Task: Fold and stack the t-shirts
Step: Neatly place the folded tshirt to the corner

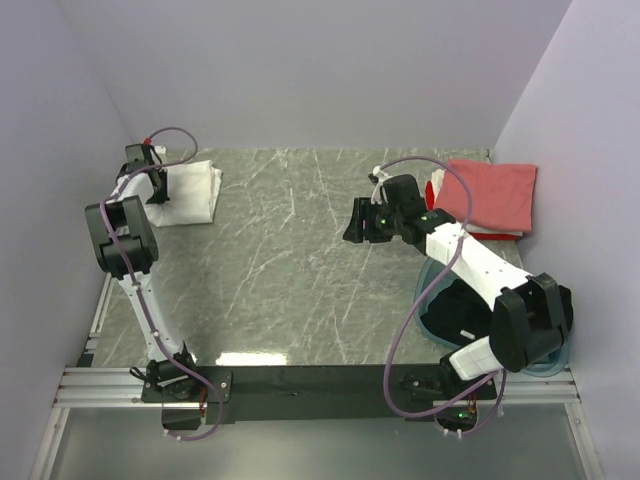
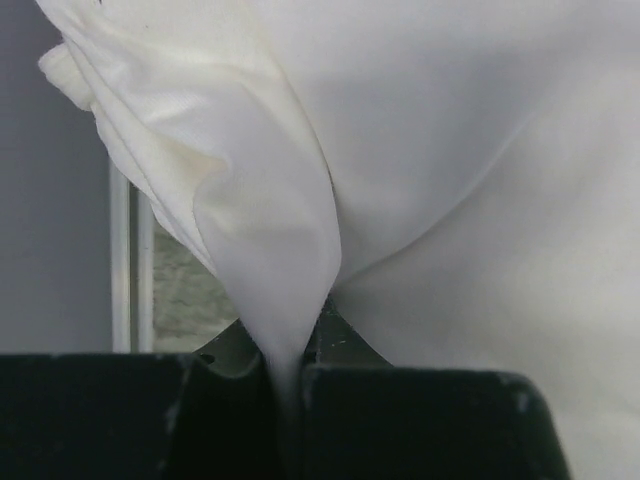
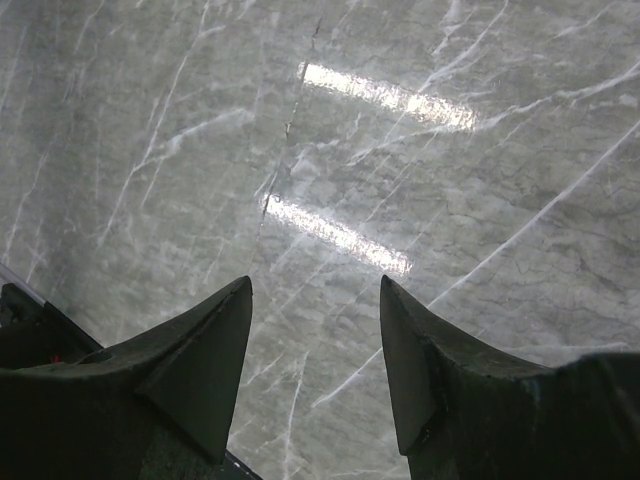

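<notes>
Left arm (image 1: 125, 240) reaches far forward-left, jaws pinched shut; right arm (image 1: 470, 262) extends forward, jaws apart

White t-shirt (image 1: 190, 192): folded into a rough rectangle, flat on the bench (image 1: 300, 260) at the far left corner; one edge is drawn up into a creased fold pinched by the left end effector (image 2: 290, 400). Salmon-pink t-shirt (image 1: 490, 195): folded, topmost of a stack at the far right, over a red t-shirt (image 1: 432, 191) showing at its left edge. Black t-shirt (image 1: 455, 305): crumpled, near right

White arms (image 1: 470, 262) — black joints (image 1: 120, 235), purple cables (image 1: 400, 330)
</notes>
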`<state>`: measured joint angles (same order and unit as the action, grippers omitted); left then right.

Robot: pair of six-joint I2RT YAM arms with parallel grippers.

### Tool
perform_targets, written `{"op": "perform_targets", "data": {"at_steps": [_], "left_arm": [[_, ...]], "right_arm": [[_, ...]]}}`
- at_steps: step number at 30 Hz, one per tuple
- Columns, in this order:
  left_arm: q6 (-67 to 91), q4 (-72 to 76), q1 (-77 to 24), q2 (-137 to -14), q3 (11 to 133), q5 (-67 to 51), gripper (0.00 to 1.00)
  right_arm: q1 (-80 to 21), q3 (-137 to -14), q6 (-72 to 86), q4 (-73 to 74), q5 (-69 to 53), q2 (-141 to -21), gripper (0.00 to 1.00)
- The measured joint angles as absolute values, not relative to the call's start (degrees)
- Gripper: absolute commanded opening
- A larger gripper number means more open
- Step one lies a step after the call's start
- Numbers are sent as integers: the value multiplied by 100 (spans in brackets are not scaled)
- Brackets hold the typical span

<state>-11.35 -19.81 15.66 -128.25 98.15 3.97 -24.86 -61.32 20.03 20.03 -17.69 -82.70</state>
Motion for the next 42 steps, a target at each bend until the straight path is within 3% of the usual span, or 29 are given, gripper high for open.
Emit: {"op": "perform_targets", "data": {"at_steps": [4,5,7,8,11,14,16,24,30,38,42], "left_arm": [[-1155,-1938,1660,-12881,9889,419,7],[-1146,-1942,1671,-12903,9931,456,22],[-1103,-1933,1678,-12954,10020,659,37],[-1081,-1927,1678,-12962,10042,751,57],[-1011,-1754,1680,-12947,10040,1011,85],[-930,-1557,1712,-12846,9957,1170,88],[-910,-1461,1719,-12682,9835,1216,98],[-781,-740,1529,-11201,9045,1481,99],[-615,-338,681,-9920,8578,1820,99],[510,-1229,-913,-8814,8447,2080,99],[1280,-1765,-1267,-7874,7734,1909,99]], "right_arm": [[-2486,-6130,2003,2003,-1767,-8331,61],[-2484,-6132,2003,2003,-1765,-8342,61],[-2486,-6132,2003,2003,-1763,-8361,61],[-2486,-6132,2003,2003,-1763,-8372,61],[-2486,-6132,2003,2003,-1763,-8377,61],[-2486,-6132,2003,1997,-1763,-8377,61],[-2486,-6132,2003,1984,-1763,-8379,61],[-2484,-6071,2003,1909,-1756,-8372,61],[-2486,-5839,2005,1892,-1680,-8180,62],[-2486,-5680,2005,1879,-1546,-7476,62],[-2484,-5555,2008,1883,-1439,-7135,63]]}}
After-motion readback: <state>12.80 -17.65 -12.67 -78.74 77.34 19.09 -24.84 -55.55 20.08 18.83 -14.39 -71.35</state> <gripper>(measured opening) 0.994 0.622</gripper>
